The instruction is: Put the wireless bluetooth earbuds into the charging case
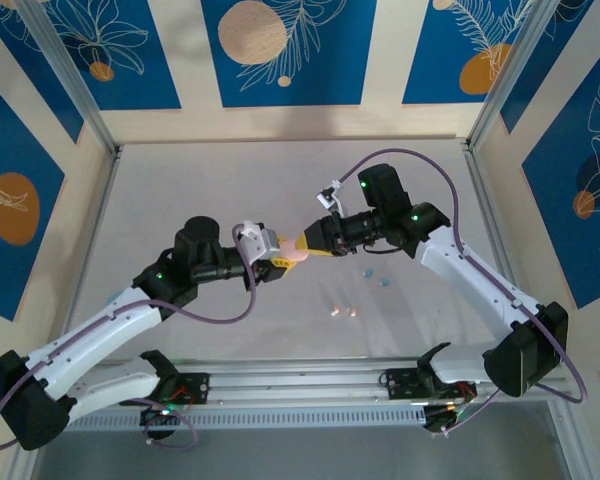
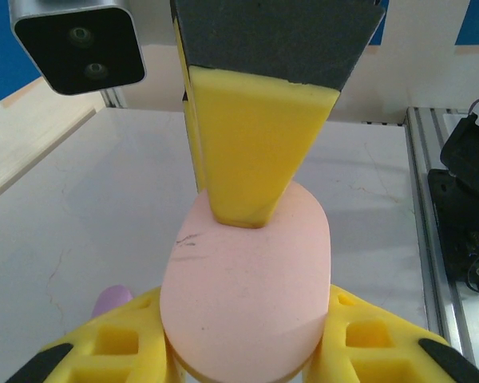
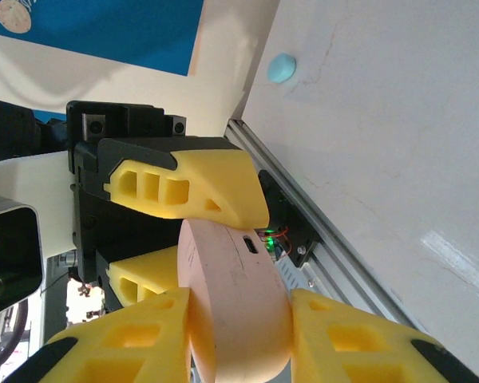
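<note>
A peach-pink oval charging case hangs above the table's middle, held from both sides. My left gripper is shut on its narrow edges, and in the left wrist view the lid looks closed. My right gripper pinches the case across its flat faces, one finger pressing on the lid. The case's charging port faces the right wrist camera. Two peach-pink earbuds lie on the table in front of the grippers. Two light blue earbuds lie under the right arm, and another light blue piece, by the left arm, shows in the right wrist view.
A small lilac rounded thing lies on the table under the right gripper. The aluminium rail with both arm bases runs along the near edge. Frame posts and patterned walls close the table in.
</note>
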Robot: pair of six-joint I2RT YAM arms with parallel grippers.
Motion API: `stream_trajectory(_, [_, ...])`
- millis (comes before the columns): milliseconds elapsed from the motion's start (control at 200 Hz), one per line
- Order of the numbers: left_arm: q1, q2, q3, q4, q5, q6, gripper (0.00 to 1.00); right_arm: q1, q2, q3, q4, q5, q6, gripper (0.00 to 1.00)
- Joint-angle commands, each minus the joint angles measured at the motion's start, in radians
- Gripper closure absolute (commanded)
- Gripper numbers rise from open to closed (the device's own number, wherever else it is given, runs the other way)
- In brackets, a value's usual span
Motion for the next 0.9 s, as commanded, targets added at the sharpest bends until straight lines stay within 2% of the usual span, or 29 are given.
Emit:
stream_trajectory(0, [-0.004,-0.008,0.020,0.036,-0.004,0.006,0.81,0.017,0.015,-0.014,0.048,-0.107,0.014,0.59])
stream_trajectory(100, [-0.004,-0.011,0.018,0.036,-0.005,0.008,0.80,0.016,0.015,-0.017,0.047,-0.103,0.013,0.58])
stream_trajectory(290, [-0.004,-0.013,0.018,0.041,-0.010,0.006,0.80,0.005,0.013,-0.029,0.056,-0.099,0.022,0.76])
stream_trajectory(325, [-0.004,-0.017,0.016,0.048,-0.014,0.002,0.77,0.002,0.010,-0.034,0.065,-0.099,0.030,0.77])
stream_trajectory(390, [-0.004,-0.027,-0.001,0.085,-0.020,-0.010,0.62,-0.008,0.000,-0.054,0.108,-0.111,0.065,0.79])
stream_trajectory(470, [-0.003,-0.051,-0.040,0.166,-0.020,-0.024,0.49,-0.023,-0.019,-0.106,0.250,-0.167,0.162,0.81])
stream_trajectory(560, [-0.001,-0.077,-0.112,0.307,-0.022,-0.053,0.42,-0.040,-0.044,-0.194,0.533,-0.237,0.351,0.81])
stream_trajectory(695, [0.000,-0.080,-0.178,0.488,0.003,-0.100,0.40,-0.062,-0.042,-0.275,0.863,-0.286,0.592,0.81])
stream_trajectory(895, [0.000,-0.040,-0.189,0.622,0.032,-0.143,0.40,-0.053,-0.021,-0.305,1.082,-0.299,0.766,0.80])
